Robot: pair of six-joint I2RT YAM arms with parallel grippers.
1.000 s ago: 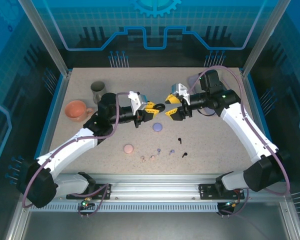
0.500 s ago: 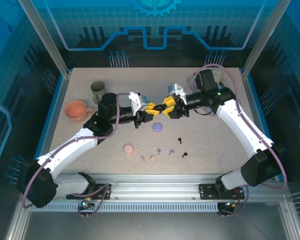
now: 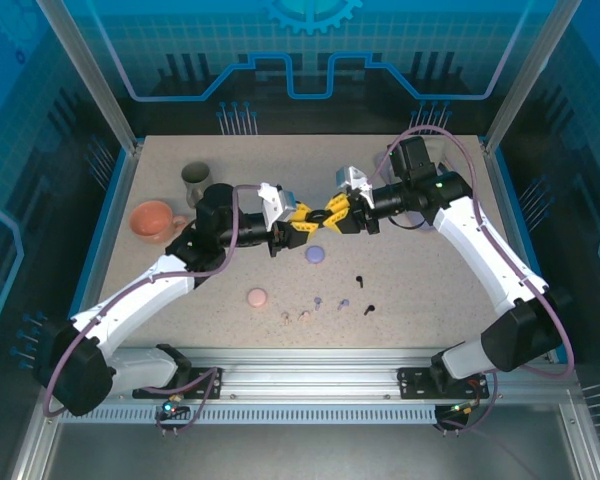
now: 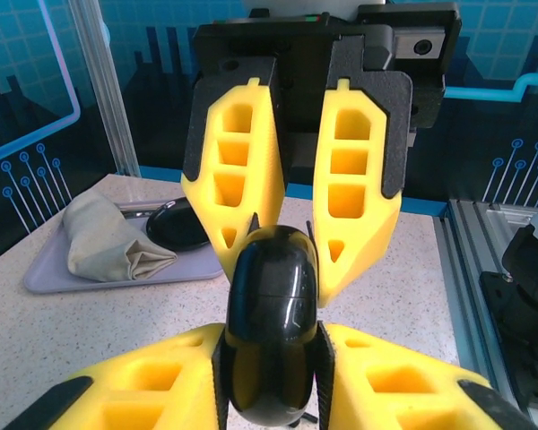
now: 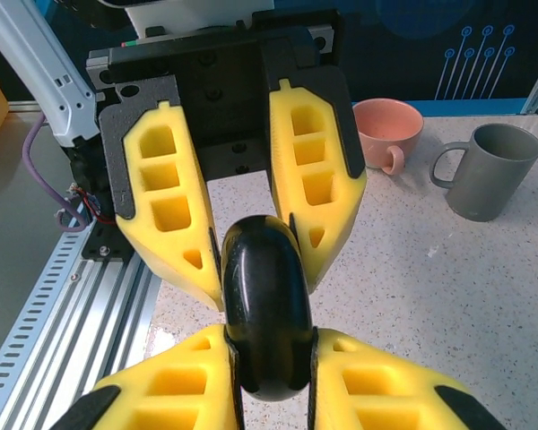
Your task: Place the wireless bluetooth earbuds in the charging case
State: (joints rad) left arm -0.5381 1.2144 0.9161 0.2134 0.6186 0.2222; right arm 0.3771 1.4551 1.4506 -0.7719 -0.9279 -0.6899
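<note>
A black charging case (image 3: 317, 217), shut, hangs above the table's middle, pinched from both ends. My left gripper (image 3: 302, 222) is shut on its near end (image 4: 273, 296), and my right gripper (image 3: 336, 214) is shut on the opposite end (image 5: 264, 305). In the left wrist view the right gripper's fingers (image 4: 238, 170) clamp the case's far tip. On the table lie the earbuds: two black ones (image 3: 360, 279) (image 3: 369, 308), two lavender ones (image 3: 319, 300) (image 3: 343, 303) and two pinkish-beige ones (image 3: 285, 316) (image 3: 303, 314). Nothing touches them.
A lavender round case (image 3: 315, 255) and a pink round case (image 3: 257, 297) lie closed on the table. A pink mug (image 3: 152, 221) and a grey mug (image 3: 195, 180) stand at the back left. A grey tray (image 4: 63, 273) holds a folded cloth (image 4: 108, 242) and a black dish (image 4: 175, 224).
My right gripper came in from the right and closed on the black case that the left gripper holds. The left arm stayed where it was.
</note>
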